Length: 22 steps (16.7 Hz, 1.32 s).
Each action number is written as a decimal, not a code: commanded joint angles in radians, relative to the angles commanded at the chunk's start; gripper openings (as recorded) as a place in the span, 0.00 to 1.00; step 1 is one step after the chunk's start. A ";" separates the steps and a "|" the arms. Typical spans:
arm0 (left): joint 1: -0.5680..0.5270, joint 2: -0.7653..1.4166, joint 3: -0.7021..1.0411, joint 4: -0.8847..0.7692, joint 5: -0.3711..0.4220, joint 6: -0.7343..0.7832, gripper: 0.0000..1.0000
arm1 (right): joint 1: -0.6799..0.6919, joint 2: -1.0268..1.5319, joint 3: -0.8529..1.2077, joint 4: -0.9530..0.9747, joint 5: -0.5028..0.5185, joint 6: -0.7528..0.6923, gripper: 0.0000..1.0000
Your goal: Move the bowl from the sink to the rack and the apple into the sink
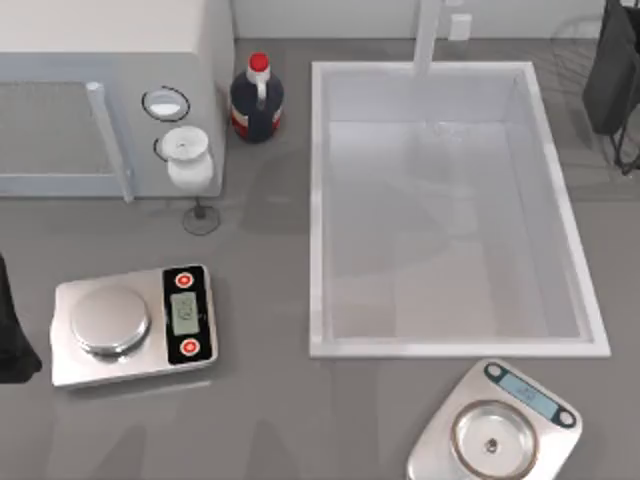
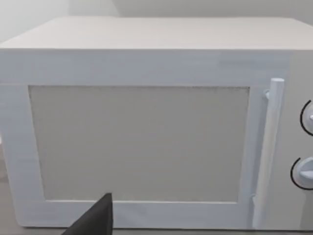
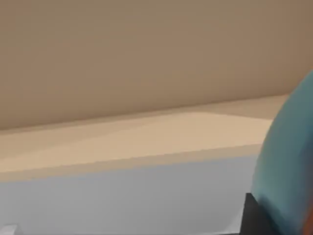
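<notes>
So your left arm (image 1: 12, 335) is parked at the table's left edge, and its wrist cam is staring straight at the white microwave (image 2: 146, 137). A dark bit of the left gripper (image 2: 94, 220) pokes in, and honestly you can't tell whether it's released or clenched. Near that arm sits a flat steel scale (image 1: 130, 325) with red buttons, and behind it, beside the microwave, a dark bottle (image 1: 257, 100) with a red cap. Mid-table is the sink (image 1: 318, 200), with its basin bare and white. Another scale (image 1: 495, 430) with a round pan sits just in front of the sink's right corner. At the far right corner your right arm (image 1: 612, 70) hangs over the rack (image 1: 575, 45). In its wrist cam the bowl (image 3: 288, 161) sits right up against the right gripper (image 3: 259, 220), but you can't tell if it's actually grasped.
</notes>
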 joint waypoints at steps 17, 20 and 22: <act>0.000 0.000 0.000 0.000 0.000 0.000 1.00 | -0.083 0.135 -0.207 0.422 -0.033 -0.118 0.00; 0.000 0.000 0.000 0.000 0.000 0.000 1.00 | -0.064 0.231 -0.271 0.657 -0.013 -0.118 0.00; 0.000 0.000 0.000 0.000 0.000 0.000 1.00 | -0.050 0.295 -0.323 0.794 0.003 -0.118 0.00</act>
